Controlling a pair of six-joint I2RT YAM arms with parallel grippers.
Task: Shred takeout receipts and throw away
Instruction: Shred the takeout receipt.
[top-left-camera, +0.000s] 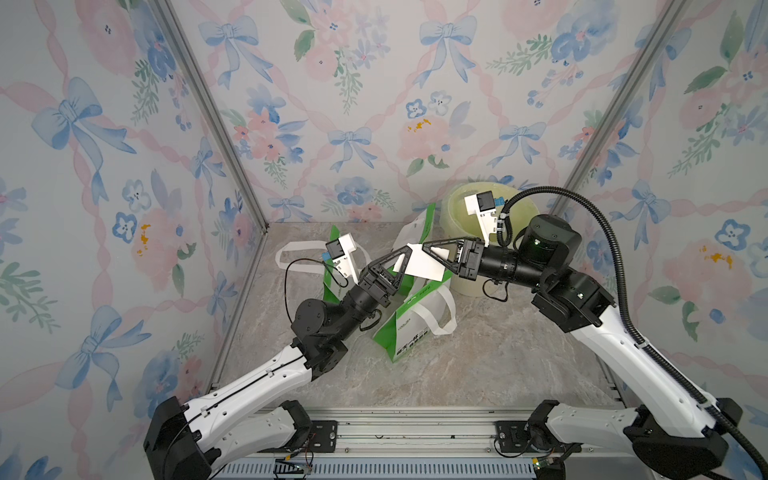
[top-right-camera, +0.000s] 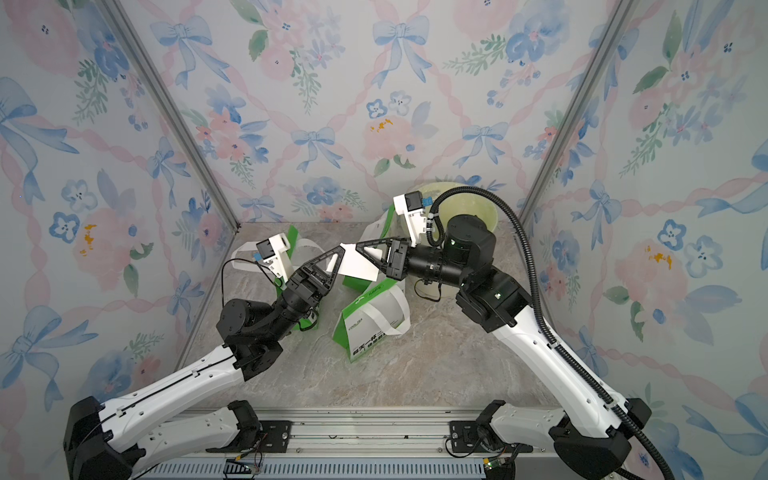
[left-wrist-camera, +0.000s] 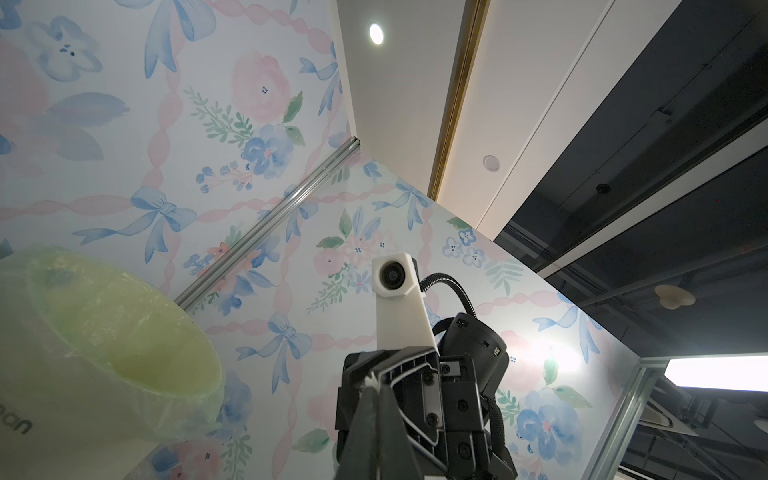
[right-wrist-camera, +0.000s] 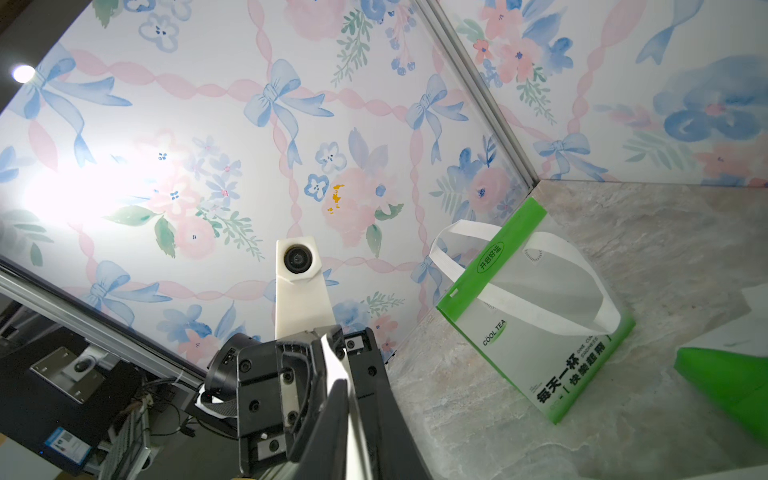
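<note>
**Top views: one receipt clamped from both ends**

You have the left gripper (top-left-camera: 406, 251) and right gripper (top-left-camera: 426, 248) tip to tip. Each is clenched on the same takeout receipt (top-left-camera: 423, 266), which is held clear of the table. Opposed grips like these look set for tearing it apart. Beneath the tips lie the green-and-white bags (top-left-camera: 409, 332), untouched. Beyond the right gripper stands the lined bin (top-left-camera: 455, 216), near enough for dropping the pieces. I cannot make out any other receipts.

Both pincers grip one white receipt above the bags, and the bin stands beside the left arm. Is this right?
Not quite: the bin stands by the right arm, in both top views. Left pincer and right pincer do grip the receipt above the bags.
</note>
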